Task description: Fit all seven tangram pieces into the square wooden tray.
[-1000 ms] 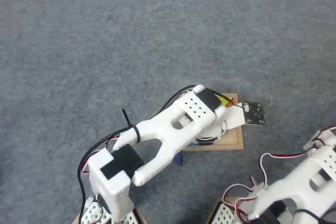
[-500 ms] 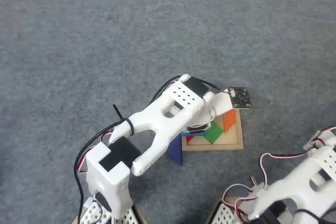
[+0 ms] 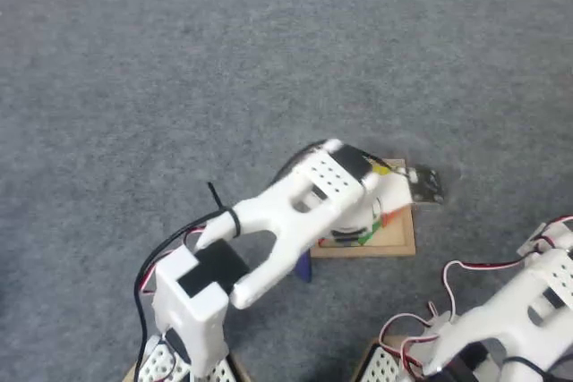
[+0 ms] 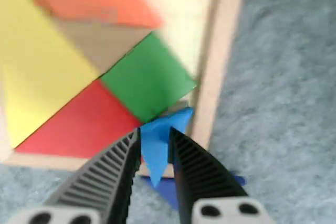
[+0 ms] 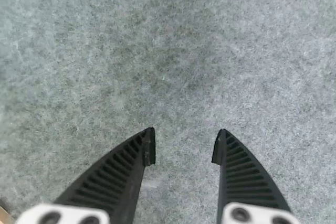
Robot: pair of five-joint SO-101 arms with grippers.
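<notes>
Left gripper [image 4: 154, 134]: you pinch the blue piece [image 4: 174, 120].
Change: little, arm still over tray [image 4: 223, 45]; placing is near.
Right gripper [image 5: 182, 148]: fingers spread.

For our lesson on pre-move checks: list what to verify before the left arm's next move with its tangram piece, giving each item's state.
1. Left gripper shut on light blue piece: ok.
2. Piece inside tray: not ok, it overlaps the rim.
3. Gap fits it: cannot tell.
4. Dark blue piece in tray: not ok, on carpet.
5. Right gripper away from tray: ok, open over carpet.
</notes>
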